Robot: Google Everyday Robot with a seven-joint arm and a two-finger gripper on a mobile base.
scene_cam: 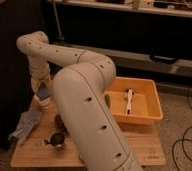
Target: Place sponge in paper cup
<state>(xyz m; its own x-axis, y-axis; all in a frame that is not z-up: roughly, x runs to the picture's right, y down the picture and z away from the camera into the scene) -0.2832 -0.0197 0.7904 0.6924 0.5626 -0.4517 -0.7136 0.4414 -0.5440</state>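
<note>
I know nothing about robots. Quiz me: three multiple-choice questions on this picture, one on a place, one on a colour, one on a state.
1. Where is the claw? A on the floor; B over the wooden board, left side; C on the shelf.
2. What colour is the tub? A blue; B orange; C green.
3. The white tool is: A lying in the tub; B standing upright; C in the claw.
Answers: B, it hangs above the board's left part; B, its walls are orange; A, it lies flat inside.
</note>
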